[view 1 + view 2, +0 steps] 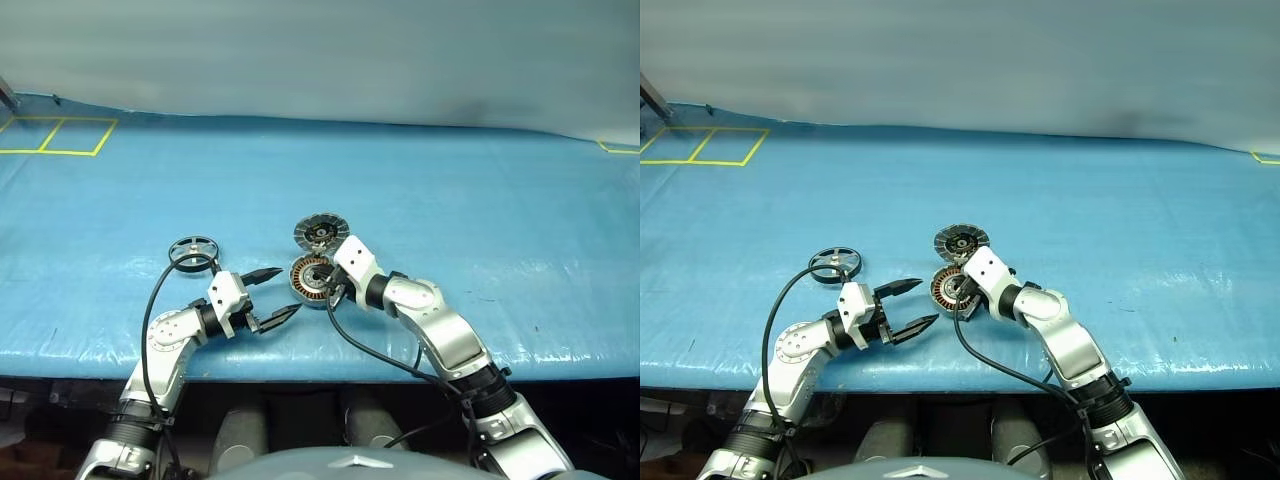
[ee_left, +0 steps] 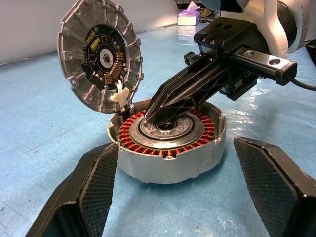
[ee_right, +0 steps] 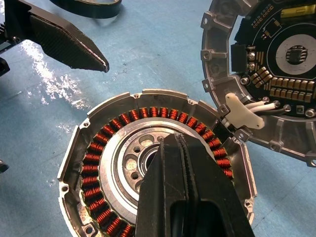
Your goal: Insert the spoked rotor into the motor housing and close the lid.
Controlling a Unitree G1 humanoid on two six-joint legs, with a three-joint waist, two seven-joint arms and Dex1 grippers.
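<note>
While the lid [image 2: 100, 55] is standing open, showing its circuit board, the closed right pincer [image 2: 153, 112] is pressing the motor housing [image 2: 170, 148]'s silver hub; the left pincer [image 1: 275, 295] is gaping empty.

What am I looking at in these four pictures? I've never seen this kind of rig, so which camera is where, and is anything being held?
This is a two-armed humanoid robot working over a blue table. The two wide pictures come from cameras on its head, looking down over its arms. The two close-ups come from cameras on its wrists, looking along the black fingers.

On the table lies the motor housing, a round metal puck with copper windings inside. Its hinged lid stands open behind it. To the left lies the spoked rotor, not yet inserted.

The left gripper is open, its fingers pointing towards the housing without touching it. The right gripper is shut, its tip at the housing's silver hub. Nothing is held.
</note>
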